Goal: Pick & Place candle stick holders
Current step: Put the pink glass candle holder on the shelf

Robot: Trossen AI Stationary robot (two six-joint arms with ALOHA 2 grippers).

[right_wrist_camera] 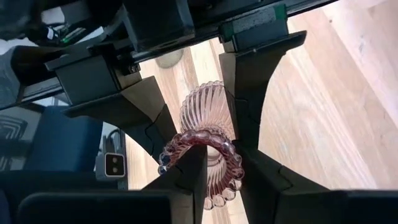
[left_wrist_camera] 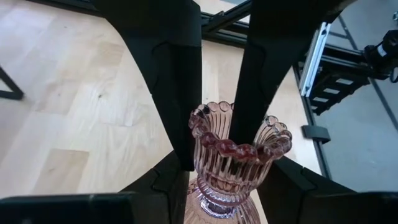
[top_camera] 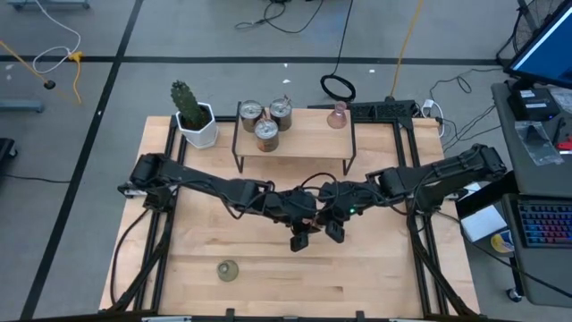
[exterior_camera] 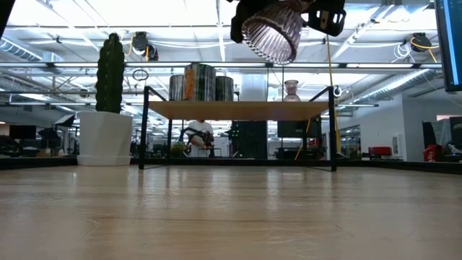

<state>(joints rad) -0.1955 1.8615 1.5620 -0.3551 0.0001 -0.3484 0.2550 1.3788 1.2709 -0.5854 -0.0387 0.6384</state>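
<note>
Both grippers meet over the middle of the surface [top_camera: 268, 259], holding one pink holder [left_wrist_camera: 233, 162] up in the air between them. The left gripper [top_camera: 301, 240] has its fingers [left_wrist_camera: 177, 87] partly closed on the holder's ribbed cup, one finger inside its mouth and the other outside at the scalloped rim. The right gripper [top_camera: 335, 233] stands just beside it, its fingers [right_wrist_camera: 255, 93] also narrowly parted around the same glass; they sit close against the cup and the beaded foot, but I cannot tell whether they are actually clamping it or only touching. From table height the holder hangs well above the wood, tilted with its ribbed underside facing the camera.

Further out, an olive-green holder [top_camera: 228, 270] stands alone on the surface near the front edge, on the left arm's side. At the back, a small shelf [top_camera: 295, 143] on thin black legs carries three silvery holders [top_camera: 266, 121] bunched together at its left end and another pink holder [top_camera: 337, 115] at its right end. A cactus [top_camera: 188, 103] in a white pot [top_camera: 200, 130] stands just left of the shelf.
</note>
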